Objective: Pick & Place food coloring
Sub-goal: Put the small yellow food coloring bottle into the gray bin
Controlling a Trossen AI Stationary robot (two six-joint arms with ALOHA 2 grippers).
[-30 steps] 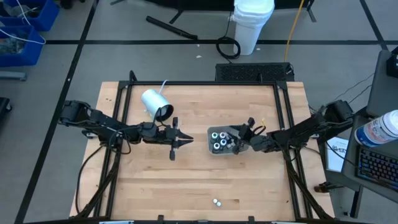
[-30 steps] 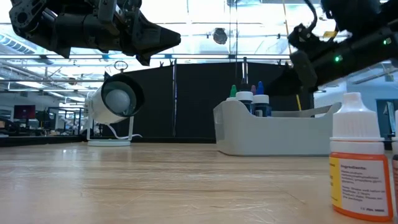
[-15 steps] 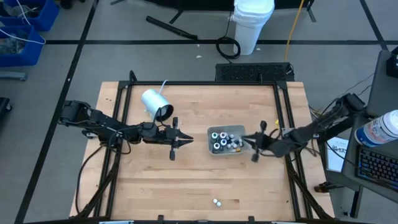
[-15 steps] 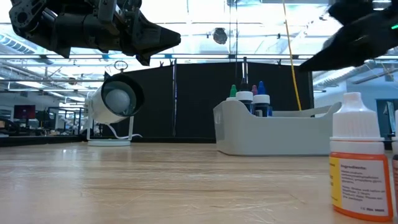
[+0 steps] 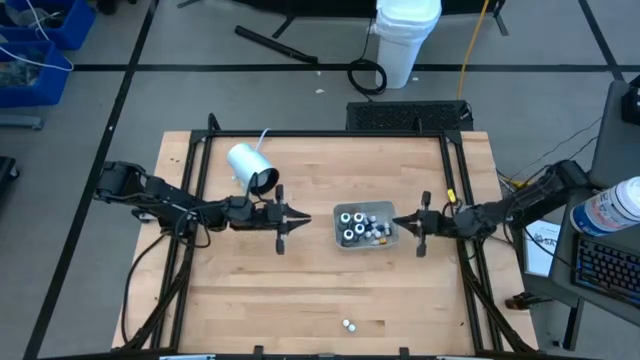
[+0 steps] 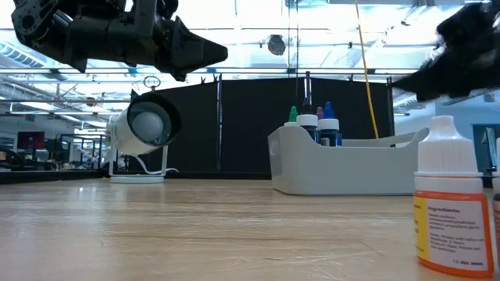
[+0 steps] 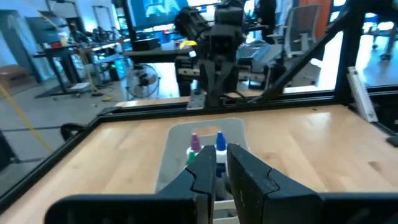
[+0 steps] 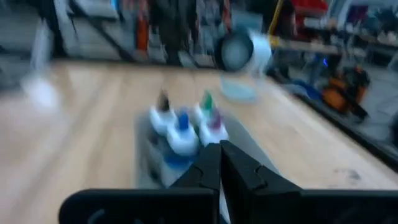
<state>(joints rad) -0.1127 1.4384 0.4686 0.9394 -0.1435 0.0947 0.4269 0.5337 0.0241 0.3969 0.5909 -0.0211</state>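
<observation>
Right wrist view blurs the food coloring [image 8: 183,134]

A grey tray [image 5: 340,240] sits near the middle of the wooden worktop [image 5: 320,290]. A white cylinder with a dark mouth [image 5: 252,168] lies on its side toward the worktop's far left. Beyond the far edge, a white bucket [image 5: 406,40] stands on the floor beside a coiled black cable [image 5: 366,76].

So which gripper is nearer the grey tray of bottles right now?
The right gripper, shut and empty, just off the grey tray's right edge. The left gripper hangs farther away on the tray's left side.
</observation>
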